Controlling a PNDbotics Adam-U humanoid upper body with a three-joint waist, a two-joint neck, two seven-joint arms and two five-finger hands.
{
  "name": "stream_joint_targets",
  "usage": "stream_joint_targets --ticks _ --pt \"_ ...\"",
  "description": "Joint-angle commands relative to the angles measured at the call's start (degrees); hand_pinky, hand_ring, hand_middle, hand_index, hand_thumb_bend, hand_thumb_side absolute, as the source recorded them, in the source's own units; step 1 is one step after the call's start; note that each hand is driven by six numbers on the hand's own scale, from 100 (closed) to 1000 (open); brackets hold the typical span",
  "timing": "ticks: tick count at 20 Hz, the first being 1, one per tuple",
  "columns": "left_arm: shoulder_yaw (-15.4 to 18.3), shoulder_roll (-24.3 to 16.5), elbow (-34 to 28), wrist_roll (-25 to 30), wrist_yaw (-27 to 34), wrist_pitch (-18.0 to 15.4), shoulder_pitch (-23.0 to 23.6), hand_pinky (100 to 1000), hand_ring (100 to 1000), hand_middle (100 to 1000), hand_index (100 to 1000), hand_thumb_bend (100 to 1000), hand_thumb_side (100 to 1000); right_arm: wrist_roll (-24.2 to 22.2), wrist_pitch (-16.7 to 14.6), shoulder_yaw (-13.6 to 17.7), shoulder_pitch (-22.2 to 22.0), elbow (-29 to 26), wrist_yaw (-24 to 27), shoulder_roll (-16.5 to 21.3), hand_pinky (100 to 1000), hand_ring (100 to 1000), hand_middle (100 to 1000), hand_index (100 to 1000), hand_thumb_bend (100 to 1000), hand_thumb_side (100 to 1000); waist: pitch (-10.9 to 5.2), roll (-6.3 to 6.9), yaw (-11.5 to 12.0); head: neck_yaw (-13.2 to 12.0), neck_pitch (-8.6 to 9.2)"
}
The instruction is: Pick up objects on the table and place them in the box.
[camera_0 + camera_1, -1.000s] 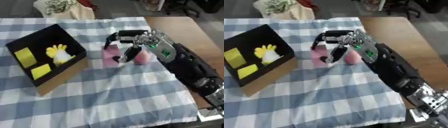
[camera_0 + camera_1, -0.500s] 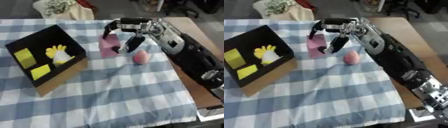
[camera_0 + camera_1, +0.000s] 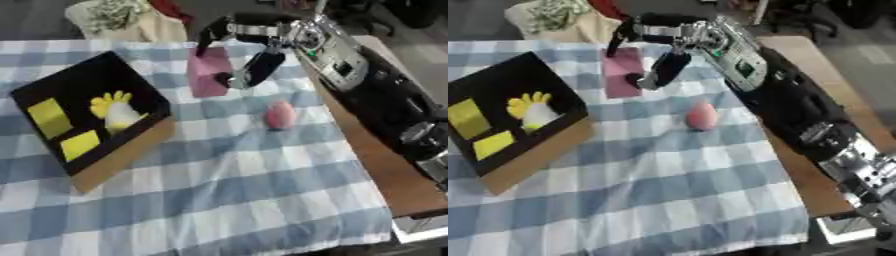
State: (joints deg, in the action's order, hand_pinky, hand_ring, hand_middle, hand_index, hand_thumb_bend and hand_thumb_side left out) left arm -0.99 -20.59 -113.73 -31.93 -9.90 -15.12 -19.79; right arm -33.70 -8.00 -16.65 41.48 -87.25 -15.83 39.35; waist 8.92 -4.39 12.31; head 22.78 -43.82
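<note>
My right hand [image 3: 278, 34] reaches in from the upper right and is curled on a pink cube. Its fingers hook over the cube's top edge, and the thumb [image 3: 252, 71] presses at the lower right corner. The cube hangs above the checked cloth, just right of the box's far corner. A pink egg [image 3: 281, 115] lies alone on the cloth below the hand. The black-lined cardboard box [image 3: 131, 150] sits at the left and holds two yellow blocks [image 3: 48, 117] and a white-and-yellow toy [image 3: 118, 112]. My left hand does not show.
A cloth bag [image 3: 114, 15] lies at the back beyond the box. Bare wooden table [image 3: 385, 170] runs down the right side under my right arm. The blue-and-white checked cloth [image 3: 227, 200] stretches across the foreground.
My right hand has risen and moved away from the pink egg towards the back, carrying the pink cube with it. The egg and the box have stayed in place.
</note>
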Motion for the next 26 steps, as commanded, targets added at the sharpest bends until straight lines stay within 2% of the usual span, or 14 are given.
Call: stream_joint_targets --ticks 1,6,7,14,20,26 --pt "0.9 -1.1 -0.9 -0.7 -0.4 -0.3 -1.2 757 906 828 791 543 541 0.9 -0.1 0.8 1.9 0.1 0.6 2.4 939 1000 319 687 160 100 -1.71 -0.12 0.4 0.9 -0.3" --pt "1.4 -1.0 -0.9 -1.3 -0.8 -0.6 -1.6 757 903 825 791 548 536 1.9 -0.6 0.8 4.5 1.8 0.9 2.5 936 1000 314 686 145 100 -1.79 -0.51 1.7 2.7 -0.3" --pt "1.4 -1.0 -0.9 -1.4 -0.9 -0.7 -1.8 757 900 822 791 550 533 2.0 -0.7 0.7 5.1 2.1 0.8 2.3 936 1000 312 685 174 100 -1.74 -0.55 2.2 3.2 -0.3" --pt "2.1 -0.7 -0.9 -2.9 -1.6 -2.6 -4.0 757 876 803 789 575 506 1.7 -1.7 -0.4 8.7 3.2 0.7 0.9 931 1000 303 679 163 100 -1.27 -0.31 5.2 7.6 -0.3" --pt "2.2 -0.5 -0.9 -3.5 -2.3 -4.9 -6.8 754 836 770 787 603 472 0.7 -1.9 -1.1 10.4 4.9 -0.2 -0.7 927 1000 299 675 149 100 -1.15 0.36 8.9 10.7 -0.3" --pt "2.3 -0.3 -0.9 -3.8 -2.6 -6.9 -9.4 753 818 754 787 622 454 0.5 -2.7 -1.3 11.3 7.2 -2.1 -2.1 925 1000 295 671 131 100 -0.74 0.19 12.6 14.3 -0.3"
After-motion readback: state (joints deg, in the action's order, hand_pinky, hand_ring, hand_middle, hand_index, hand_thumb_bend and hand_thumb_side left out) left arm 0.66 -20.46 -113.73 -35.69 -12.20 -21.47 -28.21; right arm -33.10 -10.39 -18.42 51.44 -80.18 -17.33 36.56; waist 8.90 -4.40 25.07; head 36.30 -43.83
